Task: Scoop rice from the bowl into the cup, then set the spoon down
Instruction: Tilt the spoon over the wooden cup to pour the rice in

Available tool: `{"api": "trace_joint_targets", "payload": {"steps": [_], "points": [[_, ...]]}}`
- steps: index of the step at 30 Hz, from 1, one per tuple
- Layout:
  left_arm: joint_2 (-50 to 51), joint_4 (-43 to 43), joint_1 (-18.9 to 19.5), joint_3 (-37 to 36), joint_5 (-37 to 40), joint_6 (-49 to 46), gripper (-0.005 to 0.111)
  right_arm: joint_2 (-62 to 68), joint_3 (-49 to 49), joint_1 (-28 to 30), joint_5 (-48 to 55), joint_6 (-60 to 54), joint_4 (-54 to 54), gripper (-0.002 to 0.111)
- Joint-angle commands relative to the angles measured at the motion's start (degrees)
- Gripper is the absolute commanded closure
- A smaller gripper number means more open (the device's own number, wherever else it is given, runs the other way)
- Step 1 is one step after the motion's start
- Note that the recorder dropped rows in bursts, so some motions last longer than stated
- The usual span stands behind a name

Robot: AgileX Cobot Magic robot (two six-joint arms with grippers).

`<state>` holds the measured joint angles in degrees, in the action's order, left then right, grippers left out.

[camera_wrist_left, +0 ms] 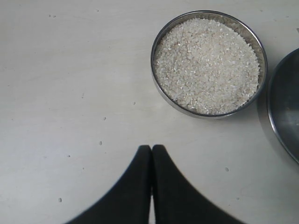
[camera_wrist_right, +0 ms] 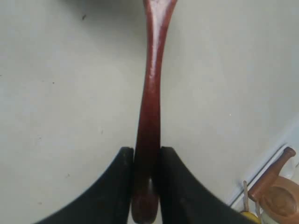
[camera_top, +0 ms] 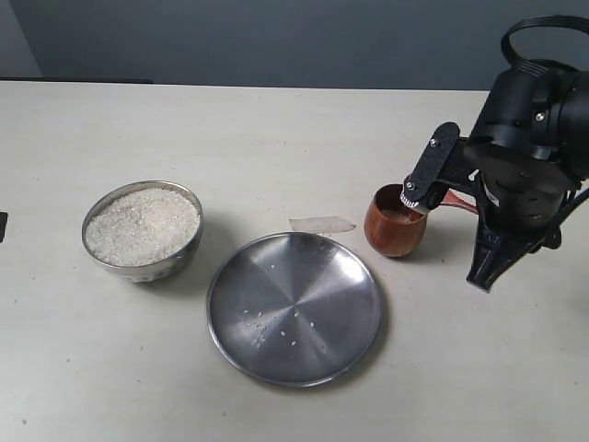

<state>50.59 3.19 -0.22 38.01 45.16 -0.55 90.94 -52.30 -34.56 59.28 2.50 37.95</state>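
Note:
The steel bowl [camera_top: 187, 253] stands at the left, heaped with rice [camera_top: 143, 226]; the left wrist view shows the same bowl [camera_wrist_left: 161, 42] and rice [camera_wrist_left: 208, 65]. The reddish-brown wooden cup [camera_top: 394, 230] stands to the right of the plate. My right gripper [camera_top: 471, 207] hovers just right of the cup, shut on the handle of the spoon [camera_top: 460, 201]. The right wrist view shows the gripper [camera_wrist_right: 147, 151] clamped on the spoon [camera_wrist_right: 152, 84]. A black part of the arm hides the spoon's head at the cup's mouth. My left gripper [camera_wrist_left: 152, 148] is shut on nothing, apart from the bowl.
A wide flat steel plate [camera_top: 293, 307] with several stray grains lies between bowl and cup; its rim [camera_wrist_left: 285, 102] shows in the left wrist view. A clear plastic scrap [camera_top: 322, 224] lies just behind it. Wooden utensils [camera_wrist_right: 275, 186] sit beyond the table's edge.

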Motion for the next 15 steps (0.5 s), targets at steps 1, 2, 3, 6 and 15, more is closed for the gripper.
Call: {"api": "trace_joint_targets", "payload": {"steps": [1,2,3,6,15], "points": [[0.10,0.16,-0.50,0.21,-0.32,0.04,0.106,0.03,0.17,-0.38,0.62,2.86,3.11,0.109],[0.10,0.16,-0.50,0.21,-0.32,0.04,0.106,0.03,0.17,-0.52,0.89,3.66,3.85,0.109],[0.10,0.16,-0.50,0.21,-0.45,0.04,0.106,0.03,0.17,-0.52,1.12,3.78,4.02,0.109],[0.10,0.16,-0.50,0.21,-0.45,0.04,0.106,0.03,0.17,-0.52,1.24,3.78,4.11,0.109],[0.10,0.16,-0.50,0.21,-0.45,0.04,0.106,0.33,0.17,-2.97,1.98,3.78,5.62,0.109]]}}
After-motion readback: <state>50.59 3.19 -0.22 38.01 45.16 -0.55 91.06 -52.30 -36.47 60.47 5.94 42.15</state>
